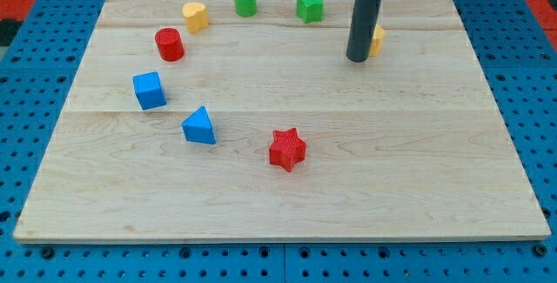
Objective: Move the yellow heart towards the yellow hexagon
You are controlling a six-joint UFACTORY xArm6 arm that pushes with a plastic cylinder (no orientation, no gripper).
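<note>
The yellow heart (195, 15) sits near the view's top, left of centre. The yellow hexagon (377, 39) is at the upper right, mostly hidden behind my rod, so its shape is hard to make out. My tip (357, 59) rests on the board just left of and touching or nearly touching the yellow hexagon, far to the right of the yellow heart.
A green cylinder (245, 1) and a green star (309, 6) stand along the top between heart and hexagon. A red cylinder (169, 44), a blue cube (149, 90), a blue triangle (199, 126) and a red star (286, 149) lie lower on the wooden board (418, 178).
</note>
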